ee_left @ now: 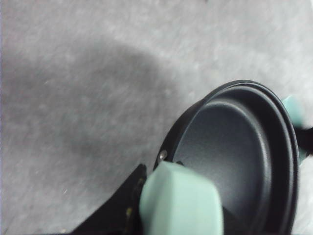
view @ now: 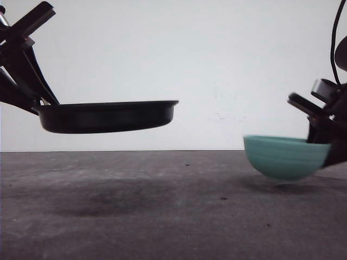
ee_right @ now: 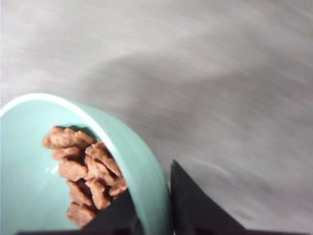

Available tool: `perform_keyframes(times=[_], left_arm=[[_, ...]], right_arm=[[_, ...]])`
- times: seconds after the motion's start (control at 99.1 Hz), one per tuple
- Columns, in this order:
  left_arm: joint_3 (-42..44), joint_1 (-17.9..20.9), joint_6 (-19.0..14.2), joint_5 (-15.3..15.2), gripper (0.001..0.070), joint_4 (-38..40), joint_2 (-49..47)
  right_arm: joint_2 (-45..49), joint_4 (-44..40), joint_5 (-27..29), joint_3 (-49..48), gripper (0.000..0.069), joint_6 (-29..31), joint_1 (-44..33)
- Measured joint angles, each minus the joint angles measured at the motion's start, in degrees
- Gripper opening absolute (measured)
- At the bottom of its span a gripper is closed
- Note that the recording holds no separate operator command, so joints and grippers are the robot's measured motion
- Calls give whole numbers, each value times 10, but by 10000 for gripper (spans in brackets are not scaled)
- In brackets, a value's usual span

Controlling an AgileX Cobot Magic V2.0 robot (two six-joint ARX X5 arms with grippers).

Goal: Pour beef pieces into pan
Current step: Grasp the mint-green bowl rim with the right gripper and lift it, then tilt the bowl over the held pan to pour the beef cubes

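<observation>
While we hold the pan (view: 108, 116) level above the table (view: 162, 216) on the left, handle clenched in the left end effector (ee_left: 146, 205), our right end effector (ee_right: 151, 215) grips the bowl (view: 284, 157) rim, beef (ee_right: 85, 171) inside, well apart, ready to pour.

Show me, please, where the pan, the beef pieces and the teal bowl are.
pan (view: 108, 116): front view, outer side wall.
beef pieces (ee_right: 85, 174): right wrist view, middle of the pile.
teal bowl (view: 282, 160): front view, outer wall.
</observation>
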Motion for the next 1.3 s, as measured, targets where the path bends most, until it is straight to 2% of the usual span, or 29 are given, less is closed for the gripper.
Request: perform_keyframes(times=[0.262, 0.514, 0.646, 0.777, 0.867, 1.049, 1.301], left_arm=[[0, -11, 8, -4, 52, -7, 1], [0, -41, 9, -8, 52, -3, 19], [0, -42, 9, -5, 52, -4, 20], [0, -42, 9, 10, 52, -8, 20], [0, -42, 9, 21, 52, -11, 20], [13, -40, 9, 21, 52, -27, 20], [39, -38, 8, 21, 52, -26, 20]], right_arm=[[-72, 5, 7, 32, 36, 46, 45], [-120, 10, 78, 170, 36, 63, 229], [-120, 12, 139, 218, 35, 45, 320], [-122, -9, 230, 221, 35, 7, 384], [-121, -50, 293, 220, 35, -29, 405], [-115, -94, 394, 220, 35, -91, 430], [-108, -80, 546, 216, 35, -134, 487]])
